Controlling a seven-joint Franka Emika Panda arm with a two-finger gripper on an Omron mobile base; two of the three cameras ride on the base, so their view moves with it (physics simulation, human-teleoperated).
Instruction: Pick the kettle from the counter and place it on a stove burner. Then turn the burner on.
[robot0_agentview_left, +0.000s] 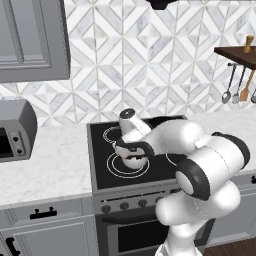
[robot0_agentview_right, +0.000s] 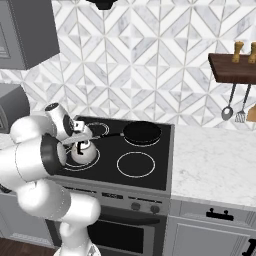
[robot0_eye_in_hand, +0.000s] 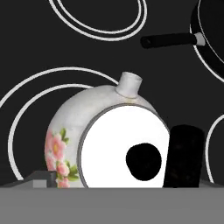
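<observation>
- In the left base view we see the kettle (robot0_agentview_left: 134, 160) sitting inside the stove burner (robot0_agentview_left: 114, 169), the large double-ring circle at the near left of the black cooktop (robot0_agentview_left: 100, 155). The tool (robot0_agentview_left: 133, 151) hangs right over the kettle, with the white arm reaching in from the lower right. The arm covers much of the cooktop's right side. The white marble counter (robot0_agentview_left: 50, 160) runs to the left, where a grey microwave (robot0_agentview_left: 15, 131) stands at the far left. Black knobs (robot0_agentview_left: 124, 205) line the stove front below the glass.
- In the right base view we see the kettle (robot0_agentview_right: 83, 152) on the same near-left burner (robot0_agentview_right: 95, 161), with the tool (robot0_agentview_right: 80, 141) touching its top. A flat black frying pan (robot0_agentview_right: 142, 132) rests on the far right circle, its handle pointing left. A single-ring circle (robot0_agentview_right: 135, 164) lies bare at the near right. The counter (robot0_agentview_right: 210, 165) continues to the right, and utensils (robot0_agentview_right: 235, 105) hang under a dark wooden shelf (robot0_agentview_right: 232, 67) on the tiled wall.
- In the hand view we look down on the kettle (robot0_eye_in_hand: 87, 127): a white round lid, a short spout, pink flowers on its side, and the burner rings (robot0_eye_in_hand: 26, 105) around it. The kettle's black handle stands just beside the lid's right edge; one finger is barely in frame, so we cannot tell whether the tool is clamped on the kettle or apart. The pan's handle (robot0_eye_in_hand: 173, 40) shows further off.
</observation>
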